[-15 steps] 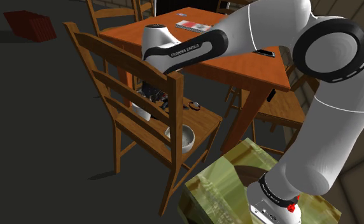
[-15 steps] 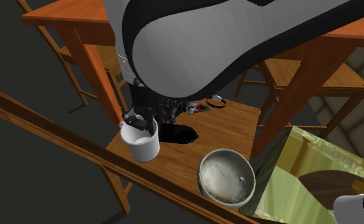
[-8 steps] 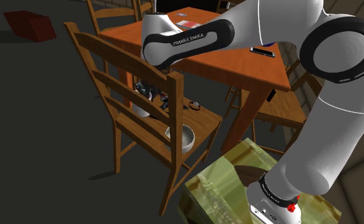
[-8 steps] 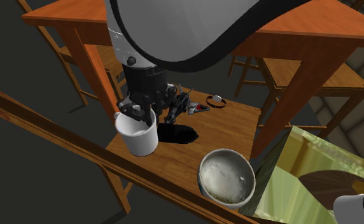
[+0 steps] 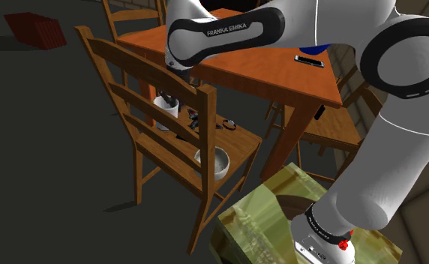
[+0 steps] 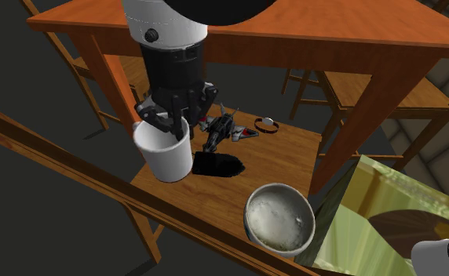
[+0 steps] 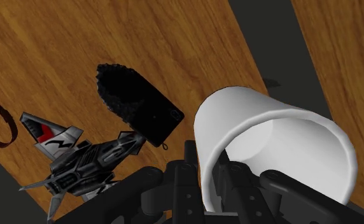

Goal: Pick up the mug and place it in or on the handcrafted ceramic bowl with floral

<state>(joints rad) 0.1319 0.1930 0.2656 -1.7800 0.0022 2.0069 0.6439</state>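
Observation:
A plain white mug [image 6: 166, 153] hangs above the wooden chair seat [image 6: 215, 196], and my black gripper [image 6: 168, 125] is shut on its rim from above. In the wrist view one finger is inside the mug [image 7: 270, 140] and one outside, the gripper [image 7: 209, 173] pinching the wall. A grey-white bowl [image 6: 279, 218] sits on the seat's near corner, toward the second exterior view's right of the mug. In the shoulder view the mug [image 5: 167, 106] shows behind the chair's back slats, up and to the left of the bowl [image 5: 214, 161].
On the seat lie a grey toy spaceship [image 6: 229, 129], a dark flat object [image 7: 139, 105] and a red-brown bracelet [image 6: 268, 124]. The orange wooden table [image 5: 265, 71] overhangs the chair. The chair's backrest [image 5: 142, 97] stands close to the mug. The greenish stand [image 5: 273, 217] is below.
The gripper has risen with the mug, lifting it off the chair seat. The bowl and the small things on the seat have stayed put.

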